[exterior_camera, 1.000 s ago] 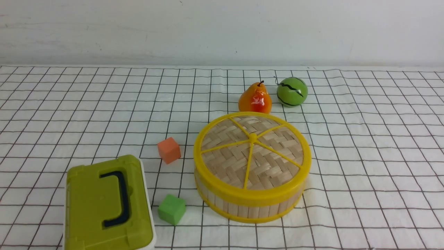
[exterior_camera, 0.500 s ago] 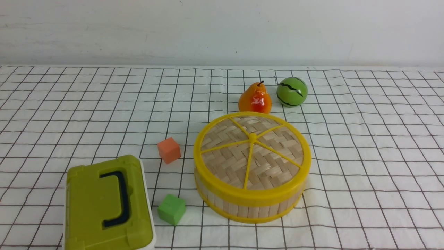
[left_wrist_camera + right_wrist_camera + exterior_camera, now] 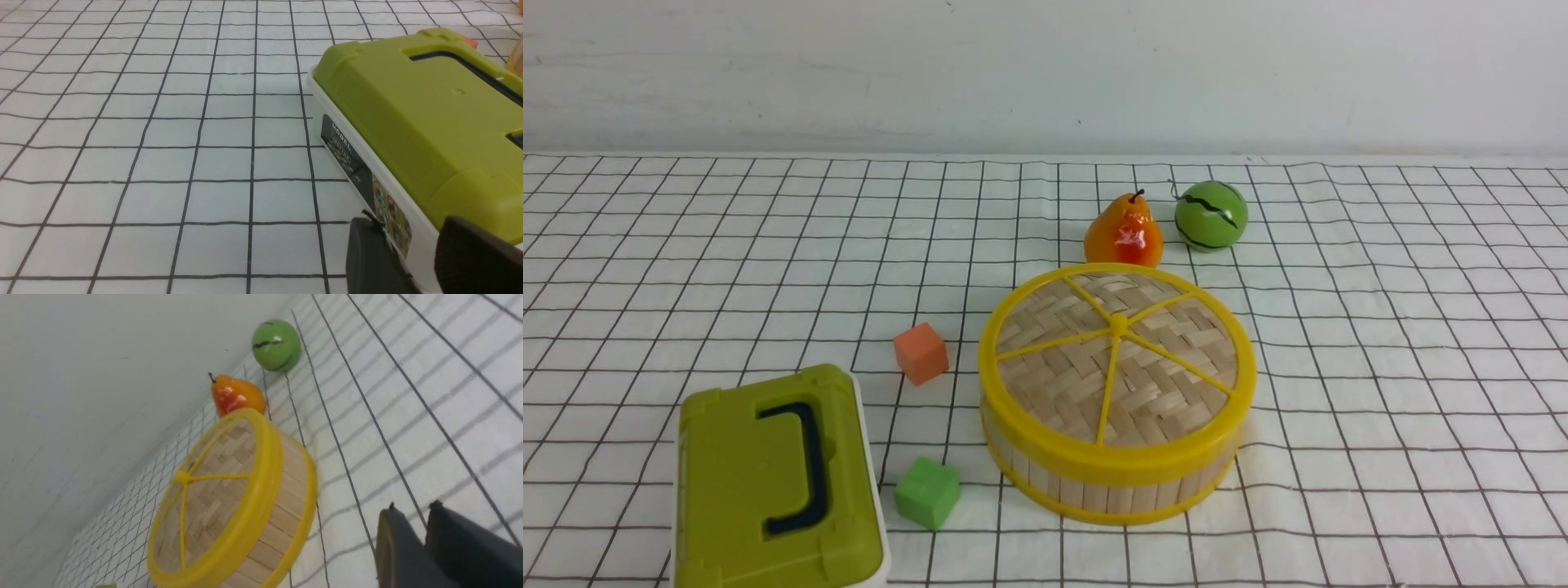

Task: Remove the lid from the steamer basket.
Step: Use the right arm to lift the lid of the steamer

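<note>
The lid point(image 3: 1116, 359) sits flat on top of the steamer basket point(image 3: 1094, 490) and shuts it all the way round. The basket stands on the checked surface point(image 3: 1380, 367). Just behind the basket is a toy pear point(image 3: 1125, 233), and a green toy watermelon point(image 3: 1210, 216) is behind it too, a bit to the right. An orange cube point(image 3: 920, 353) and a green cube point(image 3: 927, 492) lie near the basket's left side. Further left is an olive-green box point(image 3: 743, 506).

The left pincer point(image 3: 408, 230) is next to that box – its fingers are apart and hold nothing. The right pincer point(image 3: 412, 508) is off to the right of the basket – its fingers are only a little apart and grip nothing.
</note>
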Controlling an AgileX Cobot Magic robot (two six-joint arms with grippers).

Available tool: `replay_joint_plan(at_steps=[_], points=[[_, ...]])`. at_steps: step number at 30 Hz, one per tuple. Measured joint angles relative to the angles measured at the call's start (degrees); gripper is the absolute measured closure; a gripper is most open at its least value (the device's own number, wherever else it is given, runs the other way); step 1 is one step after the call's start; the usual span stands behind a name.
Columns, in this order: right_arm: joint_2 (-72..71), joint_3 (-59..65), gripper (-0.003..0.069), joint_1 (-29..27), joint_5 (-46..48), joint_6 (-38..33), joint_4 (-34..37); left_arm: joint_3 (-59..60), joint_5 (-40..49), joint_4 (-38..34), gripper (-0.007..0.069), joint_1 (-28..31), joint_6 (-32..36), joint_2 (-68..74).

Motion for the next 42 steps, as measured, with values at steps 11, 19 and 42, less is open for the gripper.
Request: replay_joint_plan(at_steps=[11, 19, 42], points=[[33.37, -43.30, 0.0681, 0.02, 31.50, -32.64, -13.00, 0.00, 0.00, 0.00, 0.0385, 0.00, 0.00, 0.00], [54.85, -61.00, 0.0678, 10.61, 44.83, -38.21, -15.97, 0.00, 0.00, 0.00, 0.0385, 0.00, 0.00, 0.00], [105.92, -99.52, 0.0249, 30.22, 50.07, -33.23, -23.63, 0.00, 0.00, 0.00, 0.0386, 0.00, 0.00, 0.00]])
